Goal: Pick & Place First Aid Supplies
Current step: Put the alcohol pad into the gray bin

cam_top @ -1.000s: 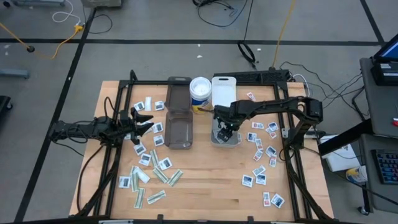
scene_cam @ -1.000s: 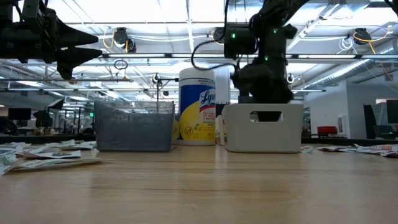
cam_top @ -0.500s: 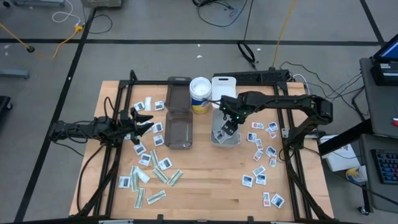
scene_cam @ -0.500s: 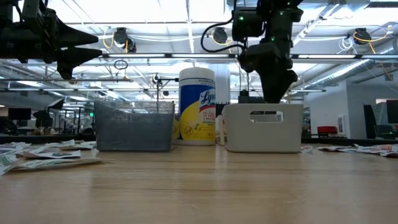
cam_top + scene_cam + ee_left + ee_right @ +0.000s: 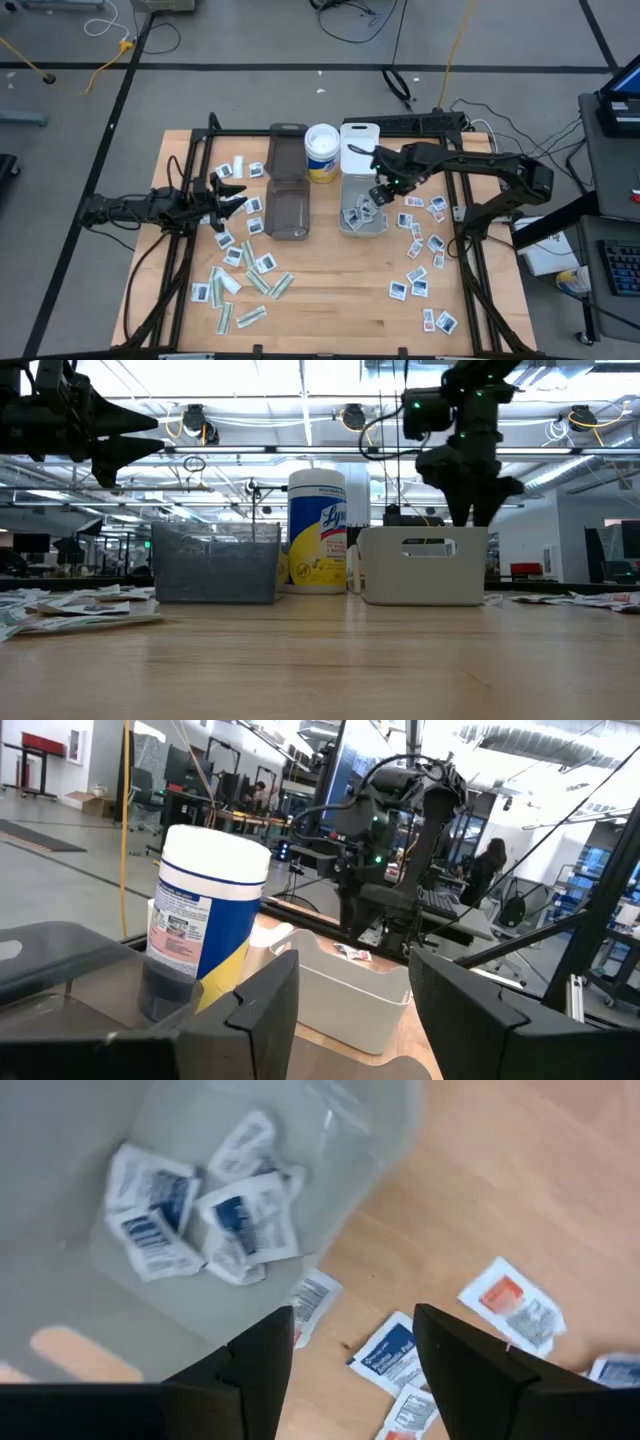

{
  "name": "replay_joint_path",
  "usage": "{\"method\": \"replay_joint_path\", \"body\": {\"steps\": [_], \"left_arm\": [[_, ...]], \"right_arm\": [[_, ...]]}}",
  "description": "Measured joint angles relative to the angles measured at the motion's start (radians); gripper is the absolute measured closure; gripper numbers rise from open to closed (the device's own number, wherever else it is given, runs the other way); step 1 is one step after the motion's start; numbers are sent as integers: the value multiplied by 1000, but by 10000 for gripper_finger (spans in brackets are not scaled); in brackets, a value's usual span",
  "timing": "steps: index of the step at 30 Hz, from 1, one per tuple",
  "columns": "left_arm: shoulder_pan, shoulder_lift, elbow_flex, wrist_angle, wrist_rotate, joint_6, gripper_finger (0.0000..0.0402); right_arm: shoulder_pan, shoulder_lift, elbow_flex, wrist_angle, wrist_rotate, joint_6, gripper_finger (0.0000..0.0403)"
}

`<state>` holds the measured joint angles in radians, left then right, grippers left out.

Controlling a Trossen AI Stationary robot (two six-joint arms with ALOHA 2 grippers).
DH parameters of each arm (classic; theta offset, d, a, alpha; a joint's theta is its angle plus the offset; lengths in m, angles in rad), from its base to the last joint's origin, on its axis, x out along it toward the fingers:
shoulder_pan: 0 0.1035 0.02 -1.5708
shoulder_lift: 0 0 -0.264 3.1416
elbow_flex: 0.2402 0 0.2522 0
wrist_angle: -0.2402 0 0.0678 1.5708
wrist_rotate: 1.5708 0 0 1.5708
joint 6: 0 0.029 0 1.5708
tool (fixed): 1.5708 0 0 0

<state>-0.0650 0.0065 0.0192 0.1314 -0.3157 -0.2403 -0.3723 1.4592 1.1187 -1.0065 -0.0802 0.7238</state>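
Note:
Many small flat packets lie on the table: white squares and pale strips at the left (image 5: 240, 265), white squares at the right (image 5: 415, 250). Several white packets with blue print lie in the clear bin (image 5: 362, 215), and they show in the right wrist view (image 5: 215, 1215). My right gripper (image 5: 384, 192) is open and empty above the bin's right rim; it also shows in the low view (image 5: 470, 490). My left gripper (image 5: 232, 196) is open and empty, held above the table left of the smoky bin (image 5: 288, 200).
A white and yellow wipes canister (image 5: 322, 150) stands behind the bins. A white lid (image 5: 360, 143) lies at the back. A black frame (image 5: 190, 240) runs round the table. Packets lie on the wood right of the clear bin (image 5: 400, 1355).
My right gripper has risen out of the clear bin and gone toward the table's right edge, over the bin's right rim. My left arm has kept still.

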Motion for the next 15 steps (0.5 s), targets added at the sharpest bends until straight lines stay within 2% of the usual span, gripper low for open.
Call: {"method": "replay_joint_path", "body": {"steps": [15], "left_arm": [[0,0,0,0,0,0,206]], "right_arm": [[-148,-163,-245,-2,28,353,202]]}}
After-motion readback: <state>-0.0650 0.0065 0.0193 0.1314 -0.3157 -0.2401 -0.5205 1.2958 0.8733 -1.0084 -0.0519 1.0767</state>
